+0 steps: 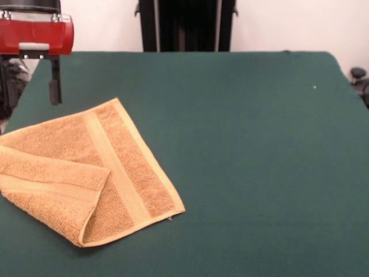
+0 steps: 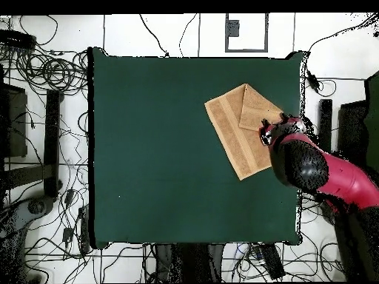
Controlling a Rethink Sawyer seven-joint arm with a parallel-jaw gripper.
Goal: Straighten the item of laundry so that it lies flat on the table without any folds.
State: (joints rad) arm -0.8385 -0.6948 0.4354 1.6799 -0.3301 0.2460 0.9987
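You had the pincer (image 1: 55,91) hanging above the worktop (image 1: 242,150), over the towel's (image 1: 124,173) edge and not touching the cloth. In the front view two dark fingers showed clearly below the red arm (image 1: 34,34), so I could tell that the pincer was wide apart; it held nothing that could be seen.

From the pincer, the towel lay below it, spreading away toward the worktop's middle. In the overhead view the arm's head covered the towel's (image 2: 235,129) nearest edge, so the exact overlap there was hidden. The towel sat close to one side of the worktop (image 2: 163,148), turned at an angle to its edges, like a diamond.

One corner was doubled back over the body of the towel, forming a flap (image 1: 52,182) on the pincer's side of the cloth. Its fold line ran slantwise across the towel, and its free corner pointed inward, away from the pincer.

My judgement: the coming move depended on that flap. You would have needed to reach its free corner and draw it back outward, across the fold line, toward the pincer's side.
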